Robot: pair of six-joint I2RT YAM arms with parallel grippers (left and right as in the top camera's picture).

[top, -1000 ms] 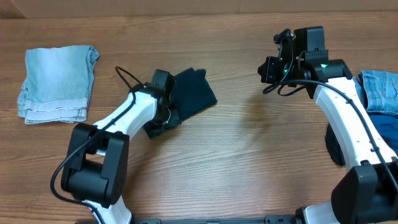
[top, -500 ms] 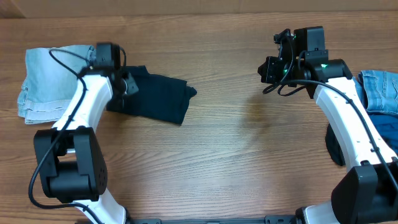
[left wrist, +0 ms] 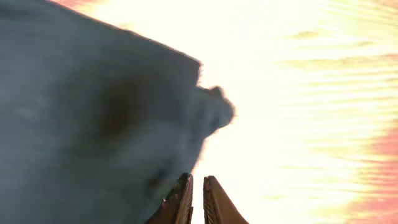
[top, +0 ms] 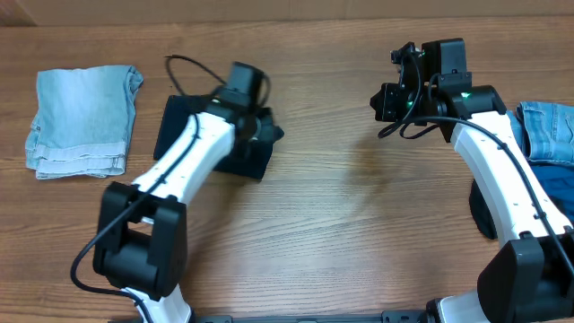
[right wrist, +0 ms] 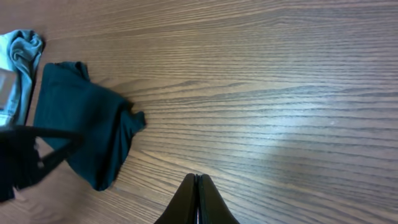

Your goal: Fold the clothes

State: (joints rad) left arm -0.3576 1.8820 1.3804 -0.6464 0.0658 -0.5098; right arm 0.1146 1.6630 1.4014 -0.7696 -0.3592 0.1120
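A folded dark navy garment (top: 177,135) lies flat on the wooden table left of the middle. It also shows in the left wrist view (left wrist: 93,112) and the right wrist view (right wrist: 81,124). My left gripper (top: 262,128) hovers at the garment's right edge; its fingers (left wrist: 198,182) are almost together with nothing between them. A folded light-blue denim garment (top: 85,117) lies at the far left, apart from the navy one. My right gripper (top: 387,97) is shut and empty (right wrist: 198,180) above bare table right of the middle.
At the right edge lie another light-blue denim piece (top: 549,130) and a dark garment (top: 484,211), partly hidden by the right arm. The table (top: 359,233) is brown wood. A black cable loops above the left arm.
The left gripper drew the navy garment left toward the denim stack, then swung back to the garment's right edge. The garment now lies flatter. The right arm has not moved.
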